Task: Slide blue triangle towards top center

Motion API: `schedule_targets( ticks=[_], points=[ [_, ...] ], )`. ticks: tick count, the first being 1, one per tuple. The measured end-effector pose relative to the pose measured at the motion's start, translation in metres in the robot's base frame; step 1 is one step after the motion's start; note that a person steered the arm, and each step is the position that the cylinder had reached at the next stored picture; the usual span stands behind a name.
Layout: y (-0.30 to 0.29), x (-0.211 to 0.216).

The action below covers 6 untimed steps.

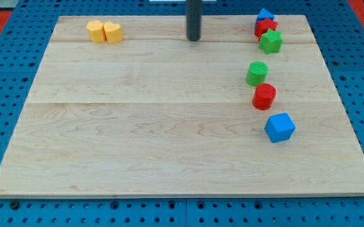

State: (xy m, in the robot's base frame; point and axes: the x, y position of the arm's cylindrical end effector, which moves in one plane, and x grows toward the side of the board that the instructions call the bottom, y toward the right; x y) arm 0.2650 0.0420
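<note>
Down from the view's top comes the straight dark rod, and my tip (194,39) sits on the pale wooden board (138,126) near the top edge, close to the middle. It has nothing to open or close, and it touches no block.

The small blue triangle block (265,14) is far off to the view's right, at the top right corner of the board. Only its top part shows, so I cannot tell which way it points or how its long side runs. A red star-shaped block (265,27) sits right in front of it, touching it. A green star-shaped block (271,41) sits just below the red one, touching too.

The board between my tip and the blue triangle block is bare.

Lower on the right side, a round green block (256,73) and a round red block (264,96) sit close together. A blue cube block (279,127) sits below them, a little apart.

Two yellow blocks (104,31) sit side by side at the top left, well apart from my tip. Their shape is hard to tell.

Around the board is a blue table with holes (5,63)
</note>
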Motion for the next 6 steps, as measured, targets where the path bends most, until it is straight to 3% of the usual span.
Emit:
schedule_targets(
  ticks=[2,3,5,6],
  points=[
    [0.041,0.063],
    [0.091,0.080],
    [0.221,0.067],
    [0.235,0.015]
  ],
)
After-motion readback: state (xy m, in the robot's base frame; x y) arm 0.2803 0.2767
